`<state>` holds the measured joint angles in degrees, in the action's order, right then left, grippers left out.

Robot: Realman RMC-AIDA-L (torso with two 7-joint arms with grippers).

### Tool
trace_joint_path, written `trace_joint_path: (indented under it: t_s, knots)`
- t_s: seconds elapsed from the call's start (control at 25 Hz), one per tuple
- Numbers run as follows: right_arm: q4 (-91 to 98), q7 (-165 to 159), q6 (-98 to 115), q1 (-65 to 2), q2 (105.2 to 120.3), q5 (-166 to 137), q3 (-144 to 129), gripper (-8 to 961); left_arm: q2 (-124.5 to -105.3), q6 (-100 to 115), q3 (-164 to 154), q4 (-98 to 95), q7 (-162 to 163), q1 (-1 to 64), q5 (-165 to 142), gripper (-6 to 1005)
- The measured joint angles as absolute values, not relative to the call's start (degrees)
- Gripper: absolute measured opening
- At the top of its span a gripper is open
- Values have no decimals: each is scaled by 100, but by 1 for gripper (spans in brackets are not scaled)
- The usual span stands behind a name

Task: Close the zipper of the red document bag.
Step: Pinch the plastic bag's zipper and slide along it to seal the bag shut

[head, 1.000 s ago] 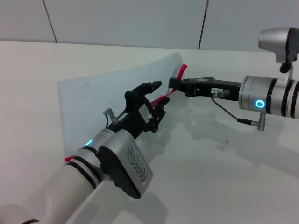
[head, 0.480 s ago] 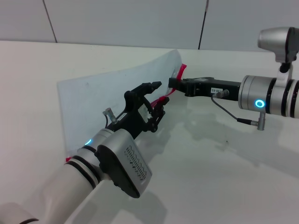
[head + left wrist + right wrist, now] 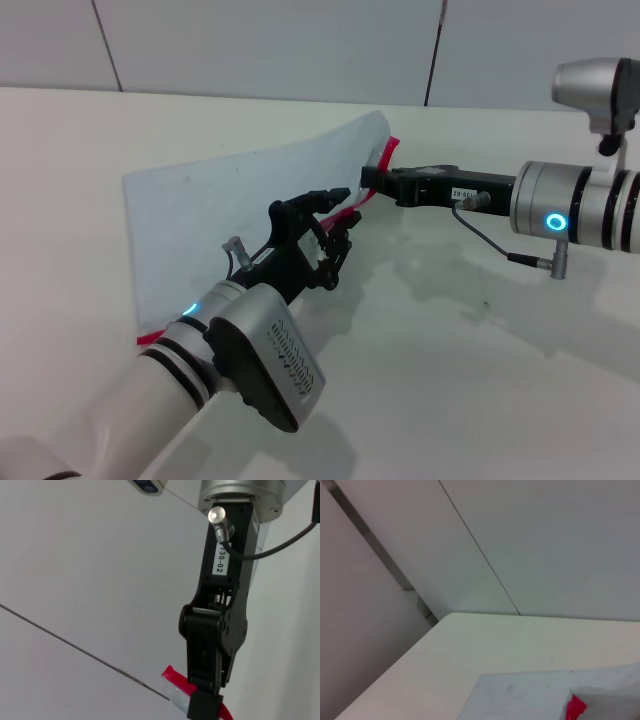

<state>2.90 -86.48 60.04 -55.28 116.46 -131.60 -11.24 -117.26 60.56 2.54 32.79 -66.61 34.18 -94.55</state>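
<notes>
The red document bag (image 3: pixel 230 210) is a pale translucent pouch held up on edge above the table. Its red zipper (image 3: pixel 386 153) runs along the lower long edge. My right gripper (image 3: pixel 368 183) is shut on the bag's far corner at the zipper end; the left wrist view shows the same right gripper (image 3: pixel 202 700) pinching that red-trimmed corner (image 3: pixel 172 677). My left gripper (image 3: pixel 342 213) sits midway along the edge, open, one finger above and one below the red strip. I cannot make out the slider. The right wrist view shows the bag (image 3: pixel 530 697) with a bit of red zipper (image 3: pixel 576 707).
The white table (image 3: pixel 480 380) spreads under and around the bag. A grey panelled wall (image 3: pixel 300 45) rises behind it. The right arm's cable (image 3: pixel 500 250) loops below its wrist.
My left gripper's upper finger has dropped closer to the zipper, narrowing the gap, and the left wrist has shifted slightly lower. The right gripper and the bag have stayed put.
</notes>
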Motion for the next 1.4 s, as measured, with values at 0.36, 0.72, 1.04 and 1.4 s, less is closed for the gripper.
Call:
trace_joint_path:
  t_s: [0.36,0.72,1.04,1.4]
  knots:
    - [290,-8648,6005,-5528,11645,-13156,-1130,41,-11724,6054,255,3278,-6662,3419,-9445,227]
    - [281,-8648,6012,-5528,11645,-13172,-1134,42,-11724,6043,255,3270,-6662,3419,-9415,166]
    - [281,-8648,6013,-5528,11645,-13189,-1134,43,-11724,5975,269,3269,-6662,3427,-9412,121]
    - [312,-8583,5999,-5490,11645,-13167,-1089,44,-11725,5895,257,3269,-6662,3428,-9412,79]
